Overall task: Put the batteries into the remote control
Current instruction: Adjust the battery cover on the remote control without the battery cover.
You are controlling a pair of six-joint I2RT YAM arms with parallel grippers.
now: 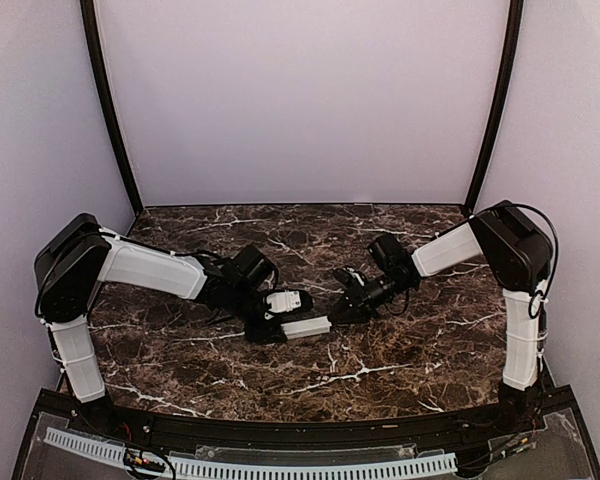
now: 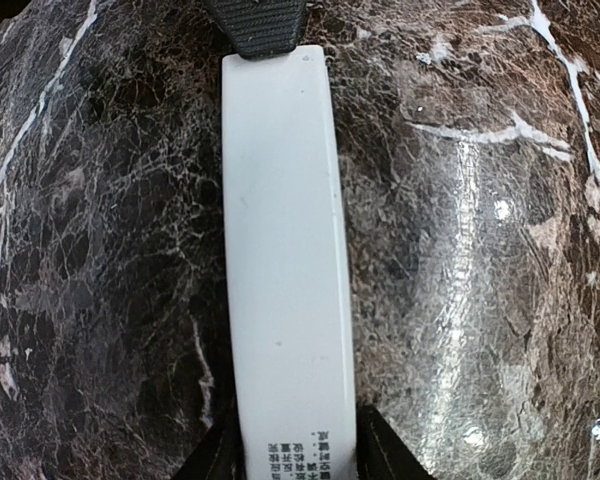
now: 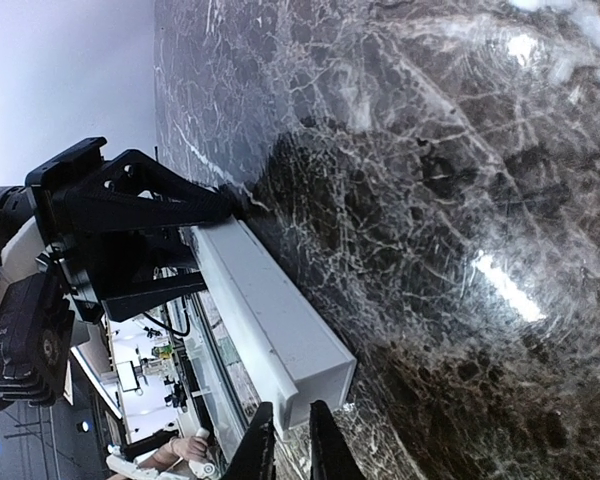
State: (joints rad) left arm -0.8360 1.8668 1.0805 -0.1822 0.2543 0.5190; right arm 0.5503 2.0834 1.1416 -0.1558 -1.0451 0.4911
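Count: one remote control [image 1: 307, 327] is showing; two arms, the left arm [image 1: 150, 268] and the right arm [image 1: 445, 250]; two pairs of fingers; one table [image 1: 410, 365].
Remote control: the white bar is lying level and low over the dark marbled table, stretching between the two arms. Whether it is resting on the table or hanging just above it, I cannot tell.
Left fingers [image 2: 215, 462]: one is sitting on each long side of the remote control at the end nearer the left arm. Both are spreading away from the sides, so they are opening and letting go of it.
Right fingers [image 3: 262, 450]: they are standing almost together with only a narrow gap between them. The tips are sitting at the opposite end of the remote control, and its end corner is lying right at that gap. I cannot tell whether they are pinching that end or only touching it.
Far end, left wrist view: one dark ribbed tip of the right fingers is overlapping the short edge of the remote control.
Printed text [image 2: 325, 445]: a few small dark lines are showing on the face of the remote control, just beside the left fingers.
Ridge: a thin lip is running along one long edge of the remote control in the right wrist view.
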